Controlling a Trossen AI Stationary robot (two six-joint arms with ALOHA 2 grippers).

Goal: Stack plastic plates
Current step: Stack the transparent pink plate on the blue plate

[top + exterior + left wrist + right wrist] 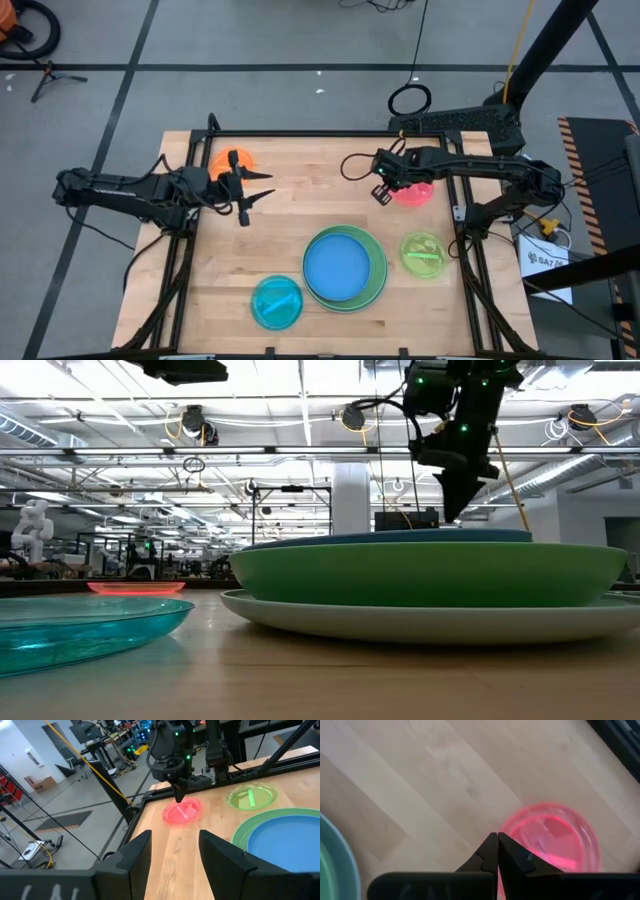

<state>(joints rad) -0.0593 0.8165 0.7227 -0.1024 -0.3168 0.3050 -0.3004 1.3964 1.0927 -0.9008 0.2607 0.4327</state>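
Right now the right gripper [384,186] hangs over the near rim of the pink plate [414,192] at the table's far right, fingers pinched together and empty; I'd say it must open, then drop onto that rim. The left gripper [252,193] waits partly open, empty, beside the orange plate [228,160]. Round and lying flat, the pink plate has no long axis.

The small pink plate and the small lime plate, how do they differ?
The translucent pink round plastic plate lies near the table's far edge with the right gripper hovering above its rim, jaws shut and empty; the translucent lime round plastic plate lies nearer the front, with no gripper over it. Both are small, flat on the wood and unstacked.
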